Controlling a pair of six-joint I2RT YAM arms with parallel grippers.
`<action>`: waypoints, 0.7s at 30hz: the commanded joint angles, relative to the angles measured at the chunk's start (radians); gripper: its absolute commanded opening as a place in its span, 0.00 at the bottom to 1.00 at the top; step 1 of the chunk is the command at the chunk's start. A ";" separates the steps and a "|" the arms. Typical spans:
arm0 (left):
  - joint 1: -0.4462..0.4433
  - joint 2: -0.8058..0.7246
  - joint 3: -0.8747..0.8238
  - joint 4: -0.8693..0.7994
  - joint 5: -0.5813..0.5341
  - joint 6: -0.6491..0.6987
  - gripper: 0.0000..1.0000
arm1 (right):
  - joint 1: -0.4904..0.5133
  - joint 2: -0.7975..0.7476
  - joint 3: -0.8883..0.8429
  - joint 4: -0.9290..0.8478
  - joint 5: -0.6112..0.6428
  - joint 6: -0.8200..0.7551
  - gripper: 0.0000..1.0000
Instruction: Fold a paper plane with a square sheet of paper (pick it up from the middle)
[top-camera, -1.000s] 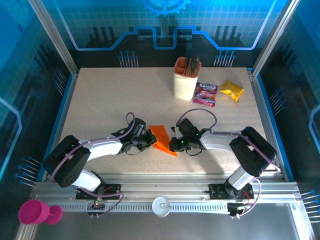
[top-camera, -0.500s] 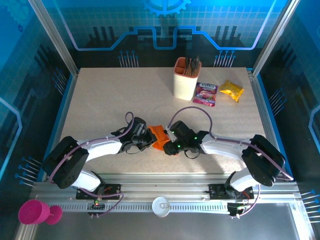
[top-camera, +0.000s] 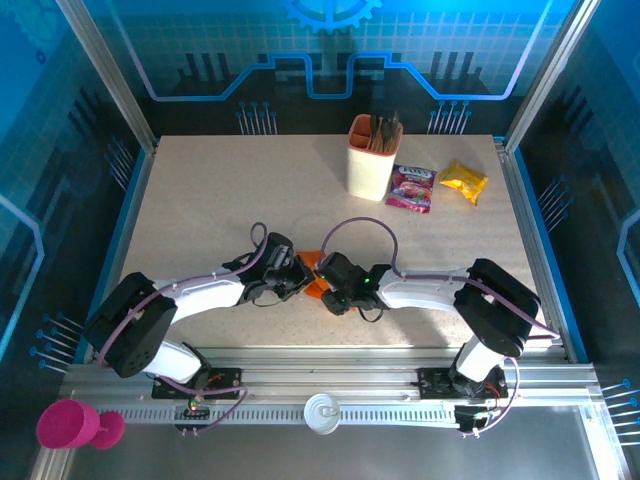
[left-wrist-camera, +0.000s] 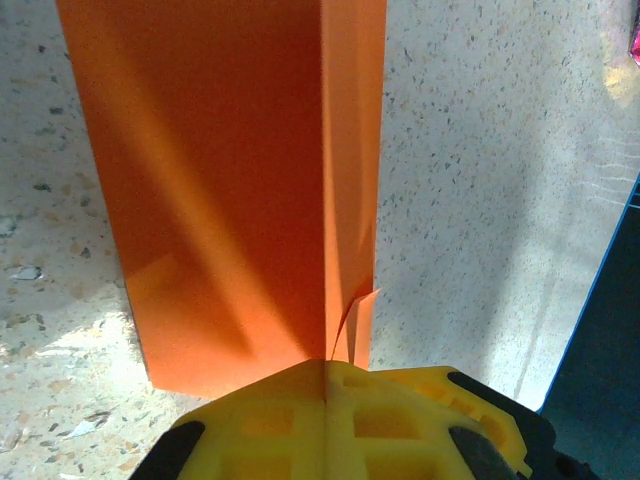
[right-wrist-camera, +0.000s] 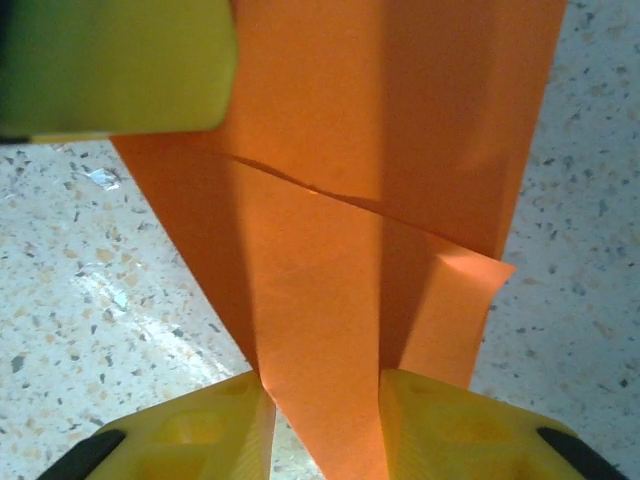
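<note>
While the left gripper (left-wrist-camera: 325, 368) pinches the square sheet of paper (left-wrist-camera: 230, 180) on the near half of the table (top-camera: 220, 200), we see the right gripper (right-wrist-camera: 326, 400) with jaws apart around it, maybe touching.

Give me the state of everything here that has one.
orange paper: folded and creased, one end pinched.
left gripper: shut on the orange paper.
right gripper: open, fingers astride the orange paper.
holder cup: upright.
pink packet: lying flat.
yellow packet: lying flat.
</note>
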 joint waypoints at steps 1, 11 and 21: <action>0.005 -0.015 0.022 -0.030 0.005 -0.003 0.00 | 0.009 -0.009 -0.009 -0.025 0.054 0.008 0.29; 0.010 -0.018 0.015 -0.032 -0.001 0.001 0.00 | 0.009 -0.041 -0.051 -0.026 0.058 0.021 0.23; 0.011 -0.016 0.015 -0.034 -0.002 0.007 0.00 | 0.008 -0.084 -0.088 -0.026 0.051 0.031 0.23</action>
